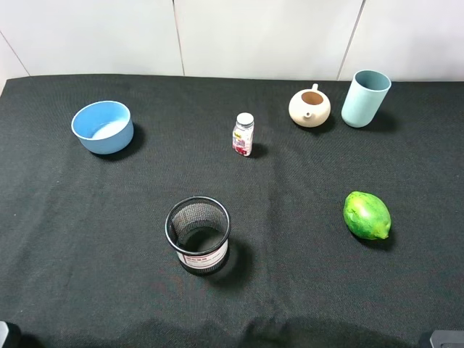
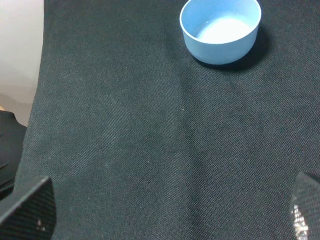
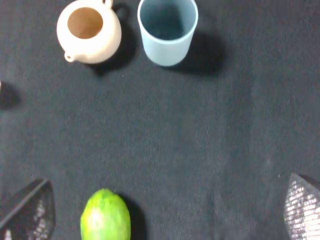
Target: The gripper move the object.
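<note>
Right tool [image 3: 167, 210] hangs over the bench [image 1: 304, 290] with its fingers spread wide and nothing between them, only the two tips showing at the edges of the right wrist view. Straight ahead of it stands the cup [image 3: 167, 31], upright, mouth open to the ceiling, long axis vertical. In the high view the cup [image 1: 365, 98] sits at the far right corner of the bench, just beside the small cream teapot [image 1: 309, 107] but apart from it. So the right arm is clearly the nearer one. The left tool [image 2: 170, 210] looks parted too, empty, and faces the blue bowl [image 2: 220, 30] on the other side.

Between the right tool and the cup lies the green fruit [image 3: 105, 215], off to one side of the line, near one fingertip. My read: a forward reach should pass it, though the teapot leaves little room on that flank. The dark cloth is flat and should grip. Open bench lies mid-table, between the bottle [image 1: 243, 134] and mesh holder [image 1: 198, 235].
</note>
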`<action>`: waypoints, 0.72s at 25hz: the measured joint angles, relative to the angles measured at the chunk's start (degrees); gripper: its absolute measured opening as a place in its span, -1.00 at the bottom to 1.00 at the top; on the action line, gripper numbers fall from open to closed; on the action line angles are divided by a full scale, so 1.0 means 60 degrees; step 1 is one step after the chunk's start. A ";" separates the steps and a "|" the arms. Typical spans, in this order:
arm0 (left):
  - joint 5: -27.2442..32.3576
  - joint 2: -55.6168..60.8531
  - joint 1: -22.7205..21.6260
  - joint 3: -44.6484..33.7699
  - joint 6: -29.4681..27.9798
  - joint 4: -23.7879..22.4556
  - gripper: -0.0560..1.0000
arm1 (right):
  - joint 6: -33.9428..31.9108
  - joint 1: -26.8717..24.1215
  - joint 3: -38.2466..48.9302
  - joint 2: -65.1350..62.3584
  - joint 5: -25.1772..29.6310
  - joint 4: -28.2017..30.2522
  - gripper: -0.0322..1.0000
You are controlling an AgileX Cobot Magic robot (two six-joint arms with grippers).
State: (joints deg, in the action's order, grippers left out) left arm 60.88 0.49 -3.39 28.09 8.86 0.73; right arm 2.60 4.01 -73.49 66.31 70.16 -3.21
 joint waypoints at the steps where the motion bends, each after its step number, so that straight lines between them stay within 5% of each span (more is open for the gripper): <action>1: 0.0000 0.0000 0.0000 0.0000 0.0000 0.0000 0.98 | 0.0000 0.0000 0.0238 -0.0240 0.0000 0.0000 0.41; 18: 0.0000 0.0000 0.0000 0.0000 0.0000 0.0000 0.98 | 0.0000 0.0000 0.2671 -0.4689 0.0014 0.0000 0.41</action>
State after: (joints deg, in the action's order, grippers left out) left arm 60.88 0.49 -3.39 28.09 8.86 0.73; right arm 2.60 4.01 -57.47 38.17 70.24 -3.21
